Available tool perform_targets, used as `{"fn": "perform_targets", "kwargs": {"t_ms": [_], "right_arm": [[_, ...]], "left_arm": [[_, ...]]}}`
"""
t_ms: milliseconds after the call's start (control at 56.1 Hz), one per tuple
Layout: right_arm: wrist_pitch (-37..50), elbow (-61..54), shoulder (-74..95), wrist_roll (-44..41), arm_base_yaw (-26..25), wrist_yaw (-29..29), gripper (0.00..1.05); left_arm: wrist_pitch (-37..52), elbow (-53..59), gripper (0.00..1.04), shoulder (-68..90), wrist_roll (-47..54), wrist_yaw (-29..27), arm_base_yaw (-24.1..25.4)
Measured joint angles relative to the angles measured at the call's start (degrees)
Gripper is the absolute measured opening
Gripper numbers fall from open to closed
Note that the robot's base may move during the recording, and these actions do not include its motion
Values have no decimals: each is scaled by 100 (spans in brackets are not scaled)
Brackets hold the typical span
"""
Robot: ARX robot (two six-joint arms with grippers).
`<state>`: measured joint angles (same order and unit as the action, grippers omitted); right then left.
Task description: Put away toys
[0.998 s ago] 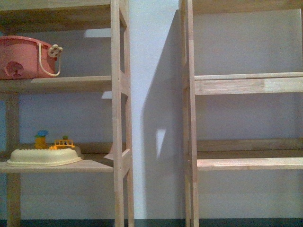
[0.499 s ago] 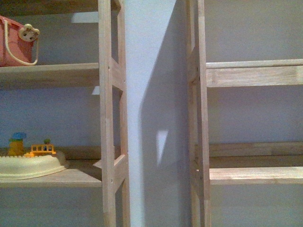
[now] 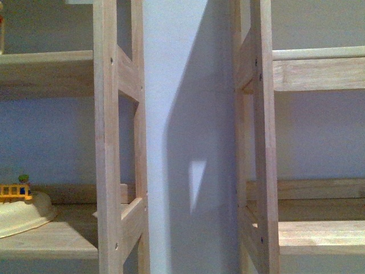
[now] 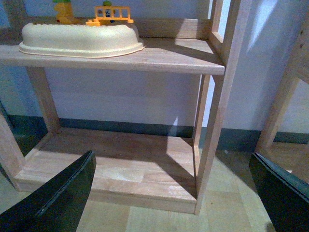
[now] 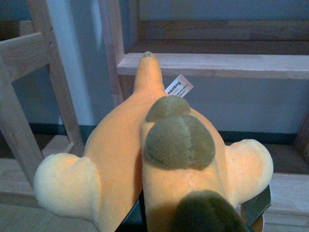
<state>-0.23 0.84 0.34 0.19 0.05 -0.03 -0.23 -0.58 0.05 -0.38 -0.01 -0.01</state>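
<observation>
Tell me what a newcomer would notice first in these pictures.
The orange plush fills the right wrist view, held up before a bare shelf. In the left wrist view, the open left gripper hangs empty below a cream dome that sits on a second shelf.

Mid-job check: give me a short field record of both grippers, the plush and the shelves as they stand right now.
left gripper: open, holding nothing, facing the lower boards of the left shelf unit
right gripper: shut on the yellow-orange plush toy
plush state: held off the shelves, white tag showing
cream dome-shaped item: on a left-unit board, yellow fence piece on top
right shelf unit: two boards lie beyond the plush
front view: posts of both units, wall between, no arm visible
</observation>
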Motion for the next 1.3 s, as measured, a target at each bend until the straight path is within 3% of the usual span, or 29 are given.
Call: {"fn": "perform_targets", "kwargs": {"t_ms": [392, 428, 517, 624, 980, 1300], "right_arm": [[0, -2, 2, 0, 0, 0, 7], [33, -7, 2, 66, 42, 133, 7], [339, -4, 20, 369, 328, 1121, 7], [540, 7, 160, 400, 472, 1720, 7], [1604, 1082, 1226, -627, 1147, 2697, 7], [2319, 2761, 2354, -1814, 1753, 3099, 7]], "left_arm": [[0, 0, 98, 0, 0, 0, 0], [0, 0, 98, 0, 0, 0, 0], [0, 0, 98, 0, 0, 0, 0], [0, 0, 98, 0, 0, 0, 0], [0, 0, 98, 0, 0, 0, 0], [0, 0, 98, 0, 0, 0, 0]]}}
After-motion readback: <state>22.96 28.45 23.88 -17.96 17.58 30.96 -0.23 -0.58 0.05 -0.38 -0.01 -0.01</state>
